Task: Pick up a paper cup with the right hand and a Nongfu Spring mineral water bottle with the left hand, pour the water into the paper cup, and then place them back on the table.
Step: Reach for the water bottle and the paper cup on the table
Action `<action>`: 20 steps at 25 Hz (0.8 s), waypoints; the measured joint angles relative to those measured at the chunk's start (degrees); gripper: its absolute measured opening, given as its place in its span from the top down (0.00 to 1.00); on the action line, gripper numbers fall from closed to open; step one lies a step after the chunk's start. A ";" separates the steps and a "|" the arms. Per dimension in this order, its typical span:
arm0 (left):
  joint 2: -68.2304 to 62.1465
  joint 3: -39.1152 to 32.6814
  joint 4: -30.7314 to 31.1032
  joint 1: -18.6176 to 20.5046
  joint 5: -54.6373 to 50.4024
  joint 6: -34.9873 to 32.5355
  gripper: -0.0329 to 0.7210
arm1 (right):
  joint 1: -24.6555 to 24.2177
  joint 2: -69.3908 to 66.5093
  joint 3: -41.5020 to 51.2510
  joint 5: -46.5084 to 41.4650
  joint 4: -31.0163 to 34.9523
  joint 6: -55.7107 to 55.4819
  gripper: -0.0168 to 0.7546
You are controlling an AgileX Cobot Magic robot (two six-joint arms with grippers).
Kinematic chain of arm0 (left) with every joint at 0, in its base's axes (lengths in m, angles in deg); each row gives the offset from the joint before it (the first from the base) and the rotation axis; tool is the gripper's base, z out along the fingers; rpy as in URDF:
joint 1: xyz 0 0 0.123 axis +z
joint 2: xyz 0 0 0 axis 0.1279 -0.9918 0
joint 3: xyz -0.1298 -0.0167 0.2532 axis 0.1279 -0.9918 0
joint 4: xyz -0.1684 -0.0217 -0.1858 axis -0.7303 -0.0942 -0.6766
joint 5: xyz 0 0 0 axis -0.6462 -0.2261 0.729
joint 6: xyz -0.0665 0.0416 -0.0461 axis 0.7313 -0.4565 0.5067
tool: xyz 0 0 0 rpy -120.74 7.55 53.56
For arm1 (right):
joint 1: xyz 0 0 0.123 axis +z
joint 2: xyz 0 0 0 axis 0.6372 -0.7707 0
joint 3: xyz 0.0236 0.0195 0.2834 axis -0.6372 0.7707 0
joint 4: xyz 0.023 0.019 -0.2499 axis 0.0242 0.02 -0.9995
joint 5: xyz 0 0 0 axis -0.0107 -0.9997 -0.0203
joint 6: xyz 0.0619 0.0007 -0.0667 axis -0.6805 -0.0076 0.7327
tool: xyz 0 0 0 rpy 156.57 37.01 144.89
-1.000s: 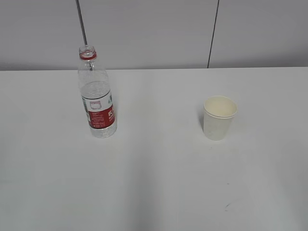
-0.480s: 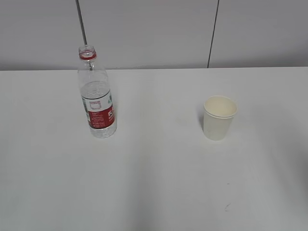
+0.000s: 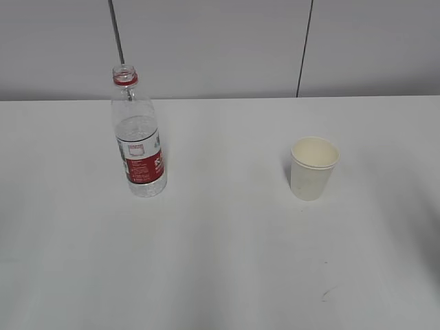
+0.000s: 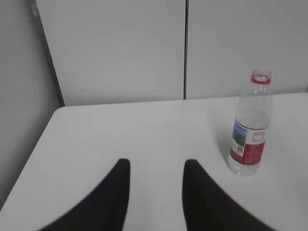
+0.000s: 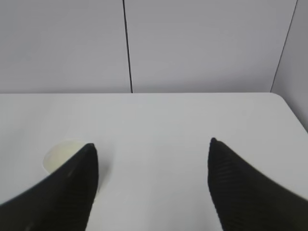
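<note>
Item: paper cup [image 5: 61, 155], upright on bench [image 3: 227, 247], ahead-left of right tool [image 5: 151, 144], partly behind its left finger. Right tool: wide, empty.
Item: Nongfu Spring mineral water bottle [image 4: 249, 126], uncapped, upright, ahead-right of left tool [image 4: 156, 163]. Left tool: narrower gap, empty.
Handling: shift each tool sideways until its item sits between the fingers, widen the left, then advance level; grip cup lightly.

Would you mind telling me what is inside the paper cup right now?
The paper cup shows only a bare cream inner wall near its rim. Its bottom is hidden by the front wall, so any water there cannot be ruled out. The bottle holds clear water.
</note>
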 joint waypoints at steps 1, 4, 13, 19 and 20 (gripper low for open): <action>-1.42 0.00 0.00 0.00 2.62 0.00 0.64 | 0.00 -1.59 0.24 0.99 0.00 0.00 0.29; -7.93 0.00 0.00 0.00 10.71 -0.65 0.64 | 0.00 -5.92 0.50 4.85 0.13 0.00 0.29; -29.24 -2.54 -1.31 0.00 40.34 -1.30 0.64 | 0.00 -15.53 0.59 15.77 0.26 -0.85 0.29; -39.54 -9.57 -3.99 0.00 60.57 -0.88 0.64 | 0.00 -21.41 0.59 25.39 -4.05 -5.88 0.29; -40.95 -11.03 -3.99 0.00 63.44 -0.37 0.64 | 0.00 -22.74 0.59 26.70 -6.26 -7.02 0.29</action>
